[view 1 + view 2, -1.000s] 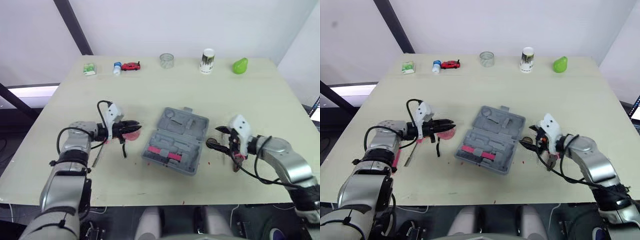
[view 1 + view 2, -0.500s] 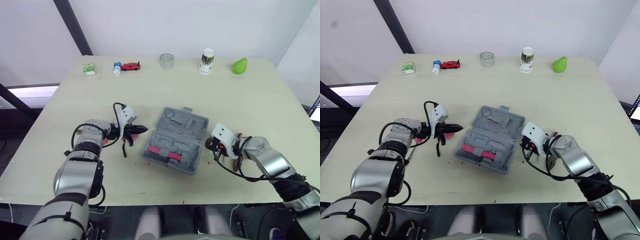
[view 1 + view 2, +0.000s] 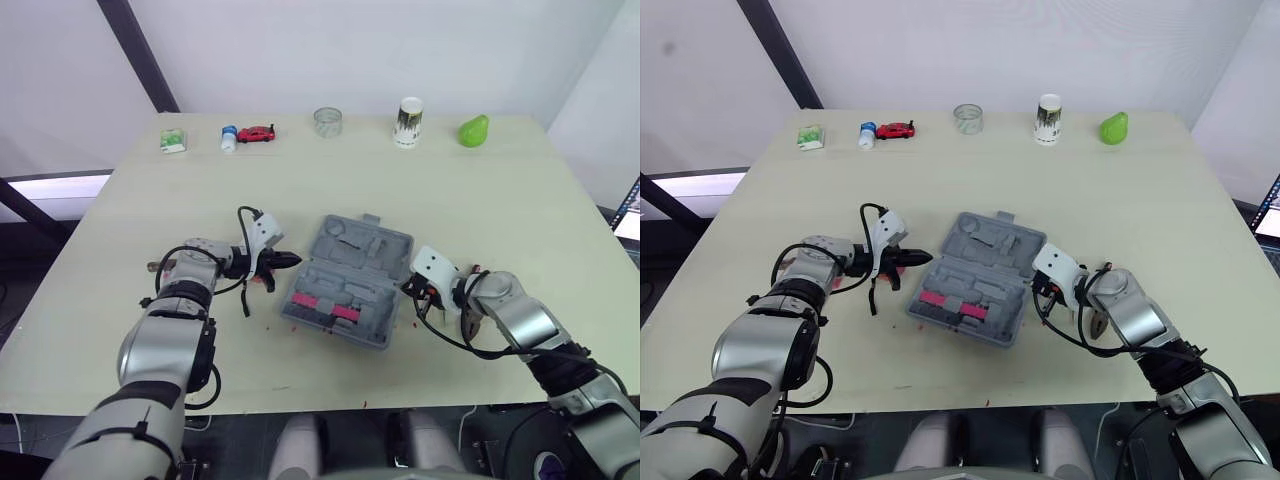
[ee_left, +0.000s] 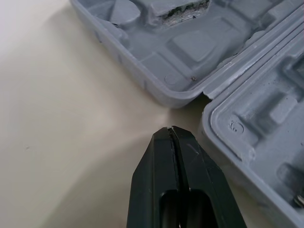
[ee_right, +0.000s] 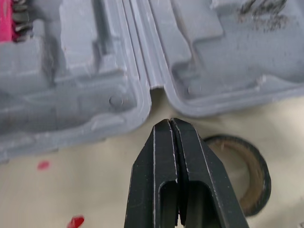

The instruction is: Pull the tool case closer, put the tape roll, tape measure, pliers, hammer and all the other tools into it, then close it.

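Looks like the pull-in step: left gripper (image 4: pixel 171 128) and right gripper (image 5: pixel 170 121), both pinched closed and empty, flank the open grey plastic tool case (image 3: pixel 350 280). Next: drag it toward the near edge of the table (image 3: pixel 500 180).

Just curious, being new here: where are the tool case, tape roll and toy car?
tool case (image 3: pixel 372 256): left eye view, bare upper half.
tape roll (image 5: pixel 262 178): right wrist view, its band.
toy car (image 3: pixel 258 133): left eye view, roof.

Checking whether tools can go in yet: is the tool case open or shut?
Open. The tool case lies spread flat, both grey halves showing their moulded recesses upward, with the hinge line between them.
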